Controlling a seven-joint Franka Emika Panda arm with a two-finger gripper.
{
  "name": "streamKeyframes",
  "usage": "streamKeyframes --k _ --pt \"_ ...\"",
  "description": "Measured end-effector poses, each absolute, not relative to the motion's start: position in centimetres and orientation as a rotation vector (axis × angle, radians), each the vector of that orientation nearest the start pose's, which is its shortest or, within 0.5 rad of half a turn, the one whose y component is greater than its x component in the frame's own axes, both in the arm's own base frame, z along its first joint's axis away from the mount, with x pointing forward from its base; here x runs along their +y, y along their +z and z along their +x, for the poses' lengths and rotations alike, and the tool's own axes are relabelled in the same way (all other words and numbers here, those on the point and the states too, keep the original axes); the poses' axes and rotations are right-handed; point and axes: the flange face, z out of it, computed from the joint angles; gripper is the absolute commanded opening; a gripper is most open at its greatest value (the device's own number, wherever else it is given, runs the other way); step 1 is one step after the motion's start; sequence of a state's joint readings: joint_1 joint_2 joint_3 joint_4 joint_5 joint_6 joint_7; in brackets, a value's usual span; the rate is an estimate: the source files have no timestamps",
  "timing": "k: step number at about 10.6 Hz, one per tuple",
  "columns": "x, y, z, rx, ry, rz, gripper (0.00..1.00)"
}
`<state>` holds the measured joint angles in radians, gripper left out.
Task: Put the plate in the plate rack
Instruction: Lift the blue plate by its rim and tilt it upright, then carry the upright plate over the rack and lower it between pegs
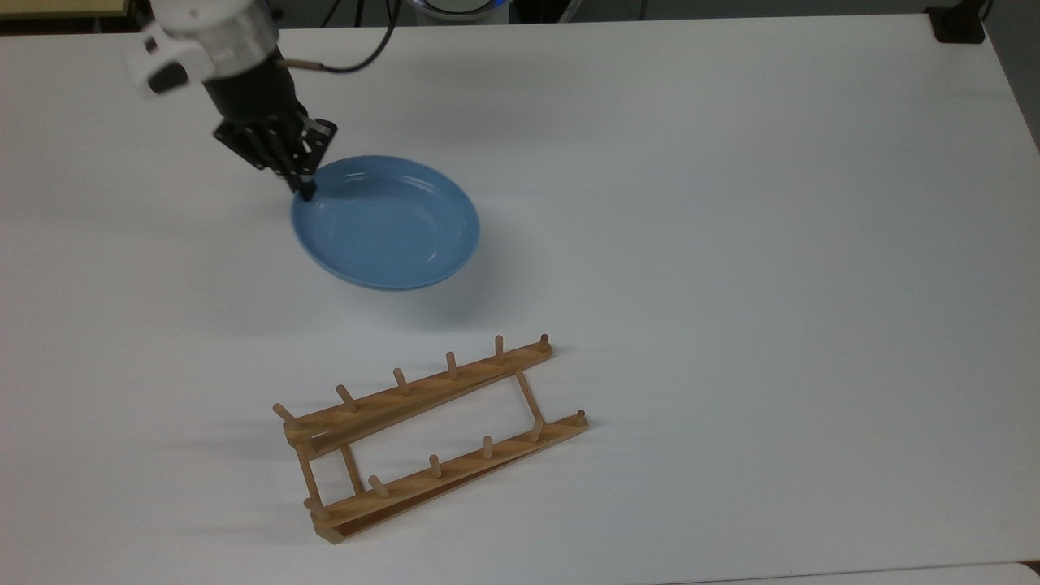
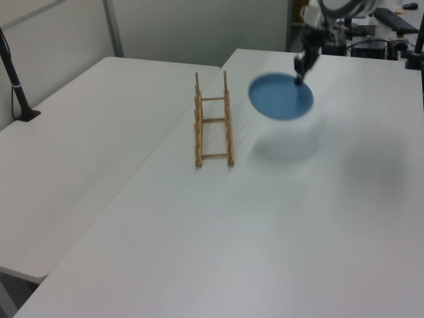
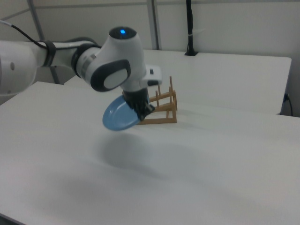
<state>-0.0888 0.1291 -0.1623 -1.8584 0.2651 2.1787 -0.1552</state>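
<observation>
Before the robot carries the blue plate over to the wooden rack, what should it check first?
1. Plate held: ok. The pincer is shut on the rim of the plate.
2. Plate off the table: ok. In the right view it hangs in the air with its shadow on the table below.
3. Plate tilt: not ok yet. It hangs slanted, not upright as the pegs need.
4. Rack free: ok. Nothing sits between the pegs of the rack.
5. Rack steady: ok. It rests flat on the table.
6. Path: ok. Nothing lies on the table between plate and rack.
</observation>
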Motion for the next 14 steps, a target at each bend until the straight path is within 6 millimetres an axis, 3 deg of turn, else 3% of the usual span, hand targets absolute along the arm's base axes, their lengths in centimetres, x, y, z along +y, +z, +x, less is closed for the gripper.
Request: streamKeyframes --k 3,6,9,14 --pt "-12.5 54.0 62.7 0.349 -0.819 -2.892 0.00" --pt "-11.4 58.5 63.9 0.413 -1.290 -2.857 0.00" --pt "-9.8 58.6 64.1 0.485 -1.438 -2.959 0.00" --pt "-7.9 55.5 64.9 0.698 -1.677 -2.967 0.00"
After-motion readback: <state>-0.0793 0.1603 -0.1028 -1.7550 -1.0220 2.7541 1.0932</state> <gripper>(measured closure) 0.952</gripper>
